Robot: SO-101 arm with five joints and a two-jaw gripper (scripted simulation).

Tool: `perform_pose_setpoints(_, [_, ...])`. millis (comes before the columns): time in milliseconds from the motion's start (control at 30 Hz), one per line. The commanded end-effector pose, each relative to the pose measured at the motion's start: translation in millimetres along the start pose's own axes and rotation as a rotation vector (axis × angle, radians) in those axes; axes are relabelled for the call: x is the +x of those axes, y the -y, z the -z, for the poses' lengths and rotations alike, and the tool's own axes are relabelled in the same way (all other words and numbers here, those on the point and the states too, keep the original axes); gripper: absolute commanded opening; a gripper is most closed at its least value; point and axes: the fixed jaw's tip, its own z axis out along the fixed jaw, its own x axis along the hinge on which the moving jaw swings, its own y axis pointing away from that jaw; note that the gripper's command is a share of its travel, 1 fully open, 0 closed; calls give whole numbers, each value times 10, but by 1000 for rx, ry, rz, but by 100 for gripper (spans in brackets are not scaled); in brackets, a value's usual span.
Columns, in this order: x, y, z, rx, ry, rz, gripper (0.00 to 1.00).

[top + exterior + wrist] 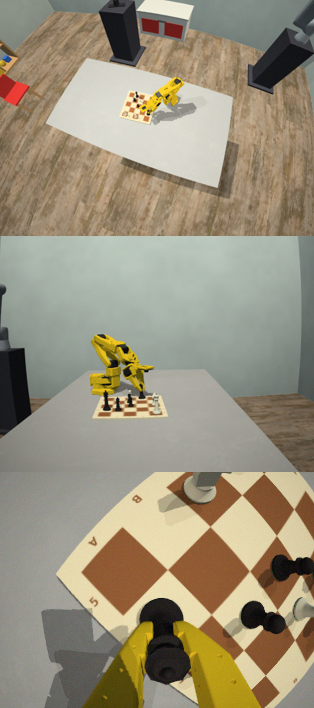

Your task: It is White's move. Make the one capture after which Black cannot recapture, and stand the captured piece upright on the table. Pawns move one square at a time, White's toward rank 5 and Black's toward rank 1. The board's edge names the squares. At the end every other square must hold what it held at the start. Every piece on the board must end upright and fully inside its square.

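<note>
Top view: a pale rectangular table (96, 83) stands on wood-plank flooring, and on it lies a small checkered chessboard (128, 115) of cream and reddish-brown squares. The yellow arm (166, 92), blocky with dark joint covers, bends down over the board's right edge, its gripper (148, 110) lowered onto a black piece next to the near right corner square. Two tall dark pedestals flank the table, one behind it (120, 30) and one to the right (277, 60); a white cabinet (164, 12) with two red door panels stands at the wall, and a red chair (11, 90) sits at the left. No writing is readable from here.

Exterior view: the gripper (141, 389) points steeply down, its tips around the black piece (141, 395) on the board's far row. Besides it I count three more black pieces, the tallest (106, 401) at the left, and at least two white ones, a tall white piece (156, 404) nearest the right edge.

Wrist view: letters A, B and the numeral 5 run along the board's cream border. The two yellow fingers are clenched on the black piece (164, 655), squeezing its narrow stem under the round head; its round base sits on the light square next to the brown corner square, right at the board's edge. A white knight (205, 474) stands in the C file.
</note>
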Motion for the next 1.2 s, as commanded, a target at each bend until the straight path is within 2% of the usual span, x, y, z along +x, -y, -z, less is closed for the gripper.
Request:
perform_pose_setpoints(0, [31, 9, -16, 2, -11, 2, 0])
perform_pose_setpoints(900, [30, 9, -14, 2, -11, 2, 0])
perform_pose_setpoints(1167, [5, 17, 23, 4, -11, 2, 0])
